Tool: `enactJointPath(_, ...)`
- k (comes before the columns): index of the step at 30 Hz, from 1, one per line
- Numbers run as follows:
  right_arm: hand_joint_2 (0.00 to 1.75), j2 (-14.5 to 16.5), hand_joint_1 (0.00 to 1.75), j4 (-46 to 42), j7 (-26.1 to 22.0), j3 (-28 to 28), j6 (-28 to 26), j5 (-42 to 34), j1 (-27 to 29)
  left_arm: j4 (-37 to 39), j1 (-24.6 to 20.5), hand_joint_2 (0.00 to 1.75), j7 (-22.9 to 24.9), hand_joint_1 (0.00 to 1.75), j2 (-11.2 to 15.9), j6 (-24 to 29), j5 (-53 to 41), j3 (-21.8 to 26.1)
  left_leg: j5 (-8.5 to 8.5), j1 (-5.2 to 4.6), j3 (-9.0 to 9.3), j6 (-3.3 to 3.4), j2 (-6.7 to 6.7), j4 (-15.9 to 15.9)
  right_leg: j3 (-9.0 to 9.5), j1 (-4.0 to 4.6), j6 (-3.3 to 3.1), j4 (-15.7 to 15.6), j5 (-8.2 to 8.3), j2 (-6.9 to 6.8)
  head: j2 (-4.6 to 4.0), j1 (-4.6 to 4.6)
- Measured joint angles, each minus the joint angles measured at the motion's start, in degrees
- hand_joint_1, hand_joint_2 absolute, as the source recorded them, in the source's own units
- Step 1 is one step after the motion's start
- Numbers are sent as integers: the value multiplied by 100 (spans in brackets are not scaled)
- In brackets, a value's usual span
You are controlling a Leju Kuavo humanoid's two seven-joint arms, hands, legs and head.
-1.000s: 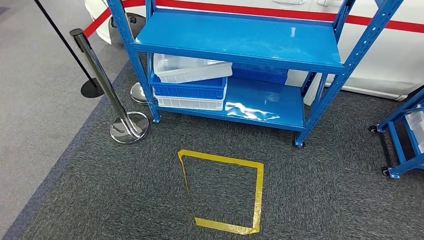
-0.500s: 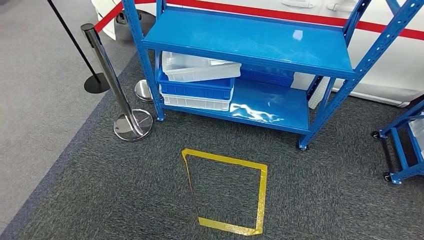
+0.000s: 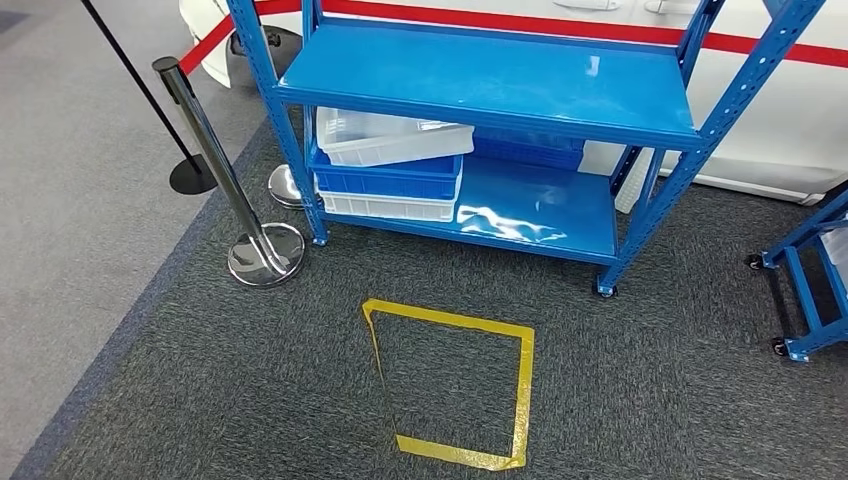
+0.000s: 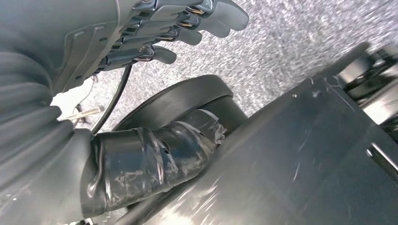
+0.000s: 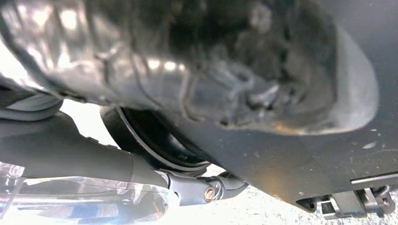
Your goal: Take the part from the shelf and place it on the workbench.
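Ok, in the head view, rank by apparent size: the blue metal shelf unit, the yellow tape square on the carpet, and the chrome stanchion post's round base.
Largest to smallest as they look:
1. Blue metal shelf unit
2. Yellow tape square, though nearer the camera
3. Chrome stanchion post's round base

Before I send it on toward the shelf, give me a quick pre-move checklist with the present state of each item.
1. Shelf in sight: ok. The blue shelf stands straight ahead in the head view.
2. Path ahead: ok. Carpet with the yellow tape square lies between robot and shelf; the chrome stanchion stands off to the left.
3. Part located: cannot tell. The lower shelf holds stacked bins; their contents do not show.
4. Left robot hand free: ok. Fingers apart, holding nothing, arm hanging.
5. Right robot hand free: cannot tell. The right wrist view is too blurred.
6. Workbench located: cannot tell.
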Motion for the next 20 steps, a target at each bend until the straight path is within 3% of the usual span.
enactJointPath(2,0,1,0,-1,0,0,0,0,-1,0,18,175,3,0,-1,-1,0,0,148,-11,258,36,-1,-580,-21,16,63,25,-14,11,0,2)
enactJointPath(5,0,-2,0,-1,2,0,-1,0,-3,0,31,175,1,0,-2,0,1,0,130,-20,276,136,-13,-697,-56,31,165,35,-13,6,0,21)
enactJointPath(7,0,-4,0,-1,3,0,-1,0,-7,0,31,175,1,0,-2,-1,1,0,148,-5,291,212,-7,-731,-120,25,213,212,-145,12,0,39)
enactJointPath(10,0,-8,0,-1,1,0,-8,0,-28,0,32,175,2,0,-2,-1,1,0,149,-18,299,287,22,-745,-552,29,246,1195,-652,21,0,69)
enactJointPath(11,0,-12,0,-1,0,0,-9,0,-38,0,33,175,2,0,-2,-1,1,0,145,-28,302,294,26,-744,-689,30,248,1512,-755,21,0,73)
enactJointPath(12,0,-15,0,-1,0,0,-9,0,-46,0,34,175,2,0,-2,-1,1,0,142,-35,307,299,24,-742,-750,31,245,1661,-755,22,0,74)
enactJointPath(13,0,-18,0,-1,0,0,-9,0,-49,0,34,175,2,0,-2,-1,1,0,139,-39,318,301,14,-740,-704,32,235,1583,-639,22,0,74)
enactJointPath(16,0,-20,0,-1,0,0,-4,0,-24,0,30,175,2,0,-5,-1,1,0,121,-52,344,276,-19,-724,-215,46,168,503,-84,27,0,76)
enactJointPath(18,0,-20,0,-2,0,0,-2,0,-4,0,29,175,2,0,-8,-1,1,0,116,-68,315,233,-21,-709,-72,68,128,111,-8,33,0,72)
enactJointPath(20,0,-20,0,-3,-1,0,-2,0,-1,0,27,175,2,0,-9,-1,1,0,122,-74,296,194,-16,-708,-79,76,104,83,-27,38,0,66)
